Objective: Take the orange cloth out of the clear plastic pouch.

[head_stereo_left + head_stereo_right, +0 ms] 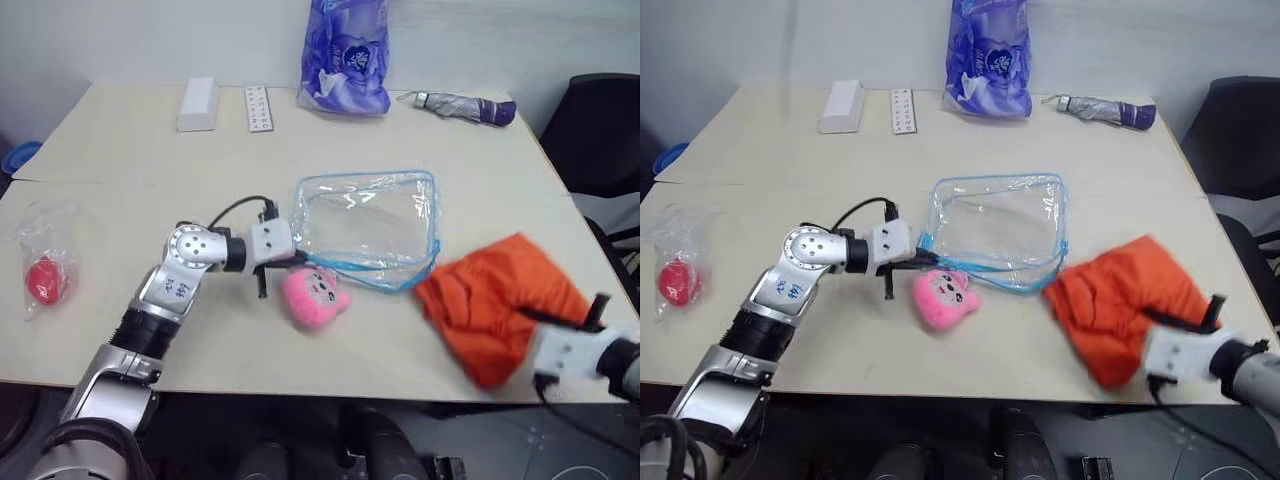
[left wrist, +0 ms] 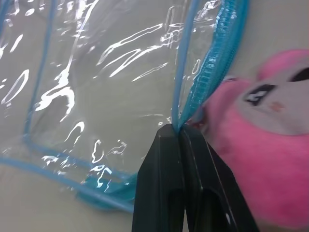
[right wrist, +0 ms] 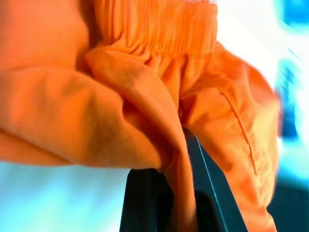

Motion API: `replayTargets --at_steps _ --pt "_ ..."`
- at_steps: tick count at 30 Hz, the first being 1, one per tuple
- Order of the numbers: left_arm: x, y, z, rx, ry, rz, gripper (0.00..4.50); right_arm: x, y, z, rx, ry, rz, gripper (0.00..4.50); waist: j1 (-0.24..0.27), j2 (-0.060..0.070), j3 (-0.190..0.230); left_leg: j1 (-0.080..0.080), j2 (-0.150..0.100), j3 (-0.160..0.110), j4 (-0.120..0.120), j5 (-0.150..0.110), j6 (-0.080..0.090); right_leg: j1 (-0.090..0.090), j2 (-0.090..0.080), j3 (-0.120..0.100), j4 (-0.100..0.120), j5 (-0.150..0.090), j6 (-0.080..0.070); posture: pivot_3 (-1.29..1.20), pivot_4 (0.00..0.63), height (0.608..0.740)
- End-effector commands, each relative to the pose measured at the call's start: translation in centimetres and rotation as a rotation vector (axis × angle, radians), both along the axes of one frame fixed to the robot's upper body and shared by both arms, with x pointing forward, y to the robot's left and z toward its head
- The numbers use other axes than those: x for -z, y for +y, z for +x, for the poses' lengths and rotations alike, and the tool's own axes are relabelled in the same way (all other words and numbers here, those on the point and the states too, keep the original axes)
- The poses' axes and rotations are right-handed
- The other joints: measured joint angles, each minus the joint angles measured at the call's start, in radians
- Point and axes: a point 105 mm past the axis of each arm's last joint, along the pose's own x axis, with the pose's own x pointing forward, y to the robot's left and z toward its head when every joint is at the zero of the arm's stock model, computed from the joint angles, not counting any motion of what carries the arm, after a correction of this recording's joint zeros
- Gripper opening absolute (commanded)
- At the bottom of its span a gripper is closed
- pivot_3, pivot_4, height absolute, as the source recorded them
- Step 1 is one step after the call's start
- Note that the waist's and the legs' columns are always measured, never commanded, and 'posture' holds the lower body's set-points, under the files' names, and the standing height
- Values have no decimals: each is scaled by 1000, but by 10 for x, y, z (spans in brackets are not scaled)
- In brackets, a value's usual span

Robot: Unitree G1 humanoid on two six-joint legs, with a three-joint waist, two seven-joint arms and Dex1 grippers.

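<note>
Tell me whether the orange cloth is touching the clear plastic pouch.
Cannot tell. In the head views the orange cloth meets the clear plastic pouch corner edge to edge, with neither contact nor gap plain.

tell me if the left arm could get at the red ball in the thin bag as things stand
Probably not yet: the left gripper is shut on the clear plastic pouch. The table between it and the red ball is bare, so releasing would free it.

Crumpled orange cloth [image 1: 495,305] outside, just right of the empty, flat clear plastic pouch [image 1: 365,228] on the table.
</note>
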Motion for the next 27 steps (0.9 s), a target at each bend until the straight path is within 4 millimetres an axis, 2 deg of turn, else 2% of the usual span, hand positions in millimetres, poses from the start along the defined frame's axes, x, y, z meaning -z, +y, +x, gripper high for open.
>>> replayTargets --at_steps 1,5,9,11,12,15,18,20,23,27 --pt "-4 8 -5 13 -28 79 0 0 -11 21 123 -39 78 16 -1 1 0 0 0 0 0 0 0 0 0 0 1 0 0 0 150 740" --pt "-4 11 -4 -30 -1 66 0 4 -3 40 166 -39 234 16 -4 1 0 1 0 1 -1 0 0 0 -1 1 5 0 -1 0 150 740" --pt "-11 12 0 -101 95 -55 0 3 6 46 178 -10 382 16 -7 1 0 1 0 1 0 0 0 -1 -1 1 6 0 0 0 150 740" --pt "-18 12 0 -122 146 -130 0 -3 7 46 178 9 443 501 -8 1 0 1 0 0 0 0 0 -1 -1 1 6 0 0 0 150 740" --pt "-22 11 -2 -118 172 -164 449 -6 8 46 170 21 464 719 -8 1 0 0 0 -1 0 0 0 -1 -1 1 6 0 0 0 150 740" --pt "-32 11 -6 -114 218 -228 1246 -16 6 42 169 42 518 1738 -10 1 0 0 0 -1 0 0 0 -1 -1 1 6 0 0 0 150 740" --pt "-47 17 -19 -97 294 -321 2188 -30 5 28 148 105 616 2810 -9 1 0 0 0 -1 0 0 0 -1 -1 1 7 0 0 0 150 740" --pt "-63 33 -31 -89 339 -393 2797 -42 -1 13 137 161 701 3485 -11 2 0 0 0 -1 -1 0 0 -2 -1 1 6 0 0 0 150 740" --pt "-77 71 -51 -124 390 -402 3651 -52 -14 -17 134 294 776 4445 -11 2 0 -1 1 -2 -1 0 0 -3 0 0 6 -1 -1 0 150 740" --pt "-75 121 -69 -208 383 -293 3651 -57 -28 -58 134 432 804 4445 -9 2 0 1 1 -3 -3 -1 0 -1 0 0 0 -1 -1 0 150 740"
